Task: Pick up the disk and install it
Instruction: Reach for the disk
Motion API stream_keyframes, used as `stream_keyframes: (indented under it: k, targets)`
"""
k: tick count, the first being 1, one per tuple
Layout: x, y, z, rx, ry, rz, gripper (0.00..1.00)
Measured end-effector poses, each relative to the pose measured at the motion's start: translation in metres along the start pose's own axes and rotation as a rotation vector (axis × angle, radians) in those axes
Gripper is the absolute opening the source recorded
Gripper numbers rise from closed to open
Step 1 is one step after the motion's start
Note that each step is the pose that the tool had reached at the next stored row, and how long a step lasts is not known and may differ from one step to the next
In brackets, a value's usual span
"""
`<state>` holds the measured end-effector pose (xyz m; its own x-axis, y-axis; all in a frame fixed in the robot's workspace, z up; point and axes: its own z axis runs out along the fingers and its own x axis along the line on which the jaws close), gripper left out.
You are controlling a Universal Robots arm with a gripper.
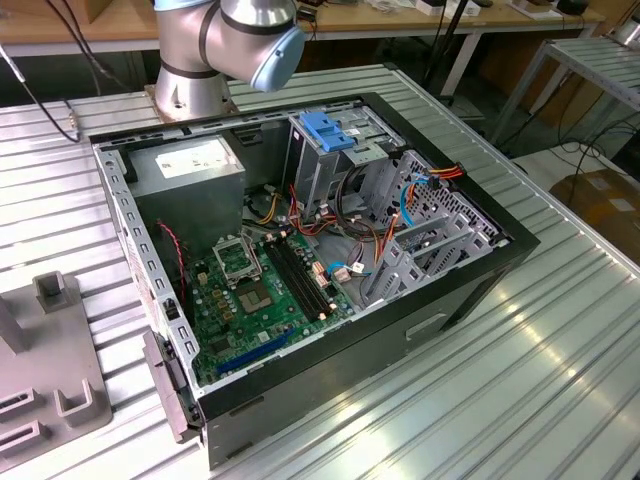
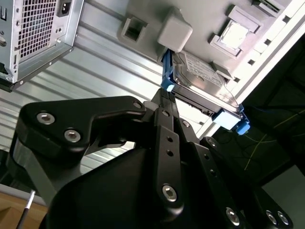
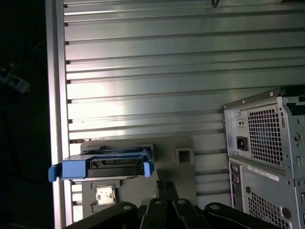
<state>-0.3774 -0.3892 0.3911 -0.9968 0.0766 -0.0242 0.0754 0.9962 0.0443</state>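
On the grey fixture point(image 3: 183, 155) near the edge of the slatted metal table point(image 3: 167, 71), well apart from the computer case point(image 3: 267, 143), rests the disk point(image 3: 102, 164): a grey metal drive flanked by bright blue carrier rails. In the first wrist view its connector end faces the camera. In the second wrist view the disk point(image 2: 202, 74) shows its pale labelled face, with a raised grey block point(image 2: 175, 31) of the fixture just beside one end. Whether the drive lies flat or is propped up I cannot tell. A small square silvery chip point(image 3: 106, 194) sits in a recess of the same fixture, near the disk. My pincer point(image 3: 166, 185) hangs clear of the disk. Its two black fingers appear drawn together, and I have hold of nothing. In the second wrist view the pincer point(image 2: 164, 98) lines up with one blue rail, but no contact shows. In the exterior view my arm point(image 1: 225, 40) stands at the far side of the case point(image 1: 400, 330). The case lies on its side with the panel off, exposing the green motherboard point(image 1: 265, 290), the power supply point(image 1: 190, 165) and the tall metal drive cage point(image 1: 330, 170) topped by a blue latch point(image 1: 325, 130). Part of the fixture point(image 1: 50, 385) lies at the exterior view's left.
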Motion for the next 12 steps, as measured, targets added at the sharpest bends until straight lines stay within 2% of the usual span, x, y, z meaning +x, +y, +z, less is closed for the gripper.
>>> stream_keyframes:
  k: [12]
  targets:
    - [0.0303, -0.0008, -0.0007, 0.0, 0.0001, 0.0, 0.11]
